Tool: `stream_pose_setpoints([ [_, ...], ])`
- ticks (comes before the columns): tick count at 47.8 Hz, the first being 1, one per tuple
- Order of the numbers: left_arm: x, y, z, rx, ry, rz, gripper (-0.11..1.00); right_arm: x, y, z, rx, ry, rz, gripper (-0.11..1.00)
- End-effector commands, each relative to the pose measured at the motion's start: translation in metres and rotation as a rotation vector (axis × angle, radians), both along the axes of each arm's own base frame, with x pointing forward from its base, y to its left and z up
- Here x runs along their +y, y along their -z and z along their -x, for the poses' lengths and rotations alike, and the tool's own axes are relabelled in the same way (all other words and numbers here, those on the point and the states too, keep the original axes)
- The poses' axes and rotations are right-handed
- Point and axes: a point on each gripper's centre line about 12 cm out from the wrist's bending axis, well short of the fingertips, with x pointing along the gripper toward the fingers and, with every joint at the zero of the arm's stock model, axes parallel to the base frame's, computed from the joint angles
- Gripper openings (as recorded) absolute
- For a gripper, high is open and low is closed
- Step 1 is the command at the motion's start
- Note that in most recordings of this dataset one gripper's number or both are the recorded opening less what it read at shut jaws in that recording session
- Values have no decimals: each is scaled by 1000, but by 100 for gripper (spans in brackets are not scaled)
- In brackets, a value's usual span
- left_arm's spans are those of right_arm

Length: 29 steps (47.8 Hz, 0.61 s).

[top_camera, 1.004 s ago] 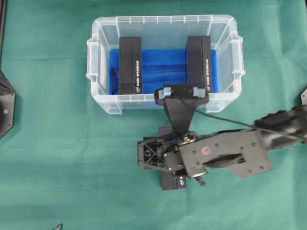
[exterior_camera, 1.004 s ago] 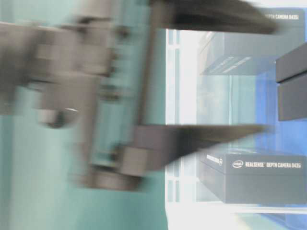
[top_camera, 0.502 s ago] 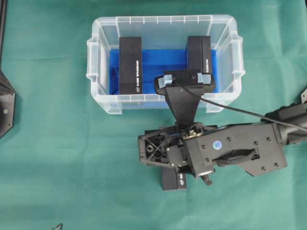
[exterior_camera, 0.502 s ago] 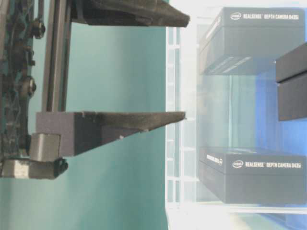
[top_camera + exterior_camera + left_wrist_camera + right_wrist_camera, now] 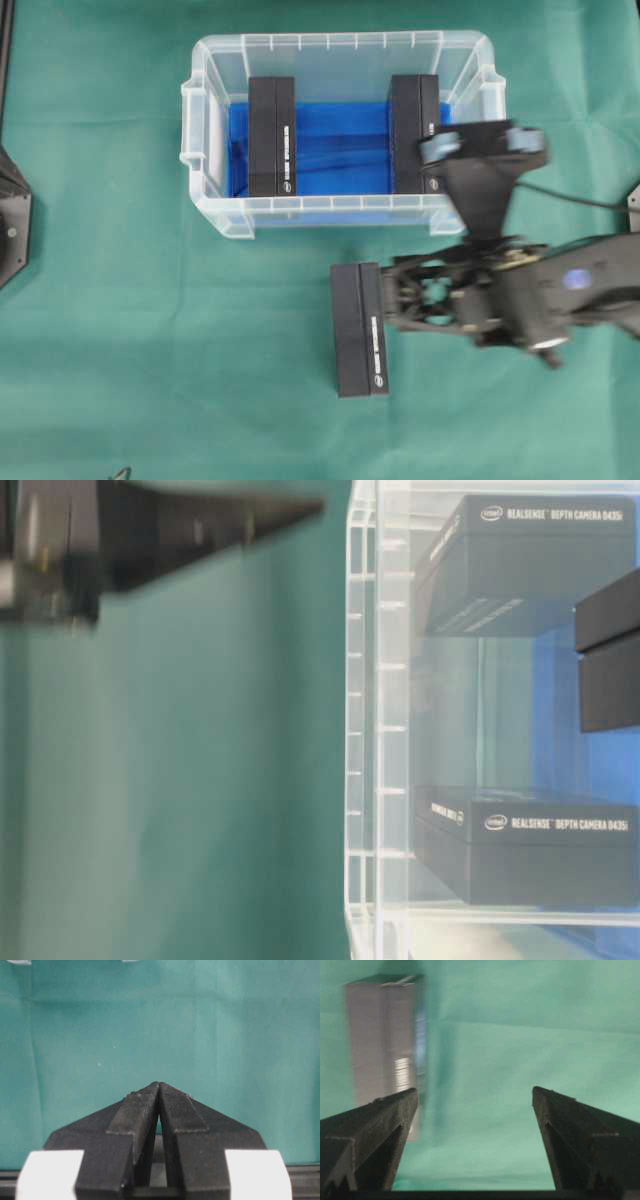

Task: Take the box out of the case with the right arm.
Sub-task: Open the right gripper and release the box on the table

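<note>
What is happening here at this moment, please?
The right gripper is wide open and holds nothing. It sits above the green cloth, beside one black box that lies on the cloth outside the case. Two more black boxes remain in the case, one on the left and one on the right. The left gripper is shut and empty over bare cloth.

A green cloth covers the bench (image 5: 120, 330). The clear case (image 5: 215, 215) sits on it toward the far edge, near the middle. One black box (image 5: 359, 330) lies flat on the cloth, just nearer than the case.
</note>
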Motion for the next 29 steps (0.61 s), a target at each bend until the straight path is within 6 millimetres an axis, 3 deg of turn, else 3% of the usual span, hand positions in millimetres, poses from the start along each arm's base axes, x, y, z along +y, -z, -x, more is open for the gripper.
stream_pose_setpoints([
  [1, -1, -9, -2, -31, 3, 1, 0, -3, -15, 25, -34, -3, -11, 91],
  [17, -1, -9, -2, -28, 4, 0, 0, -11, -9, 108, -73, 47, -36, 91],
  [22, -1, -8, -2, -25, 4, 0, 0, -16, -10, 120, -87, 47, -37, 90],
  [29, -1, -7, -2, -21, 1, 1, 0, -24, -10, 121, -88, 50, -23, 89],
])
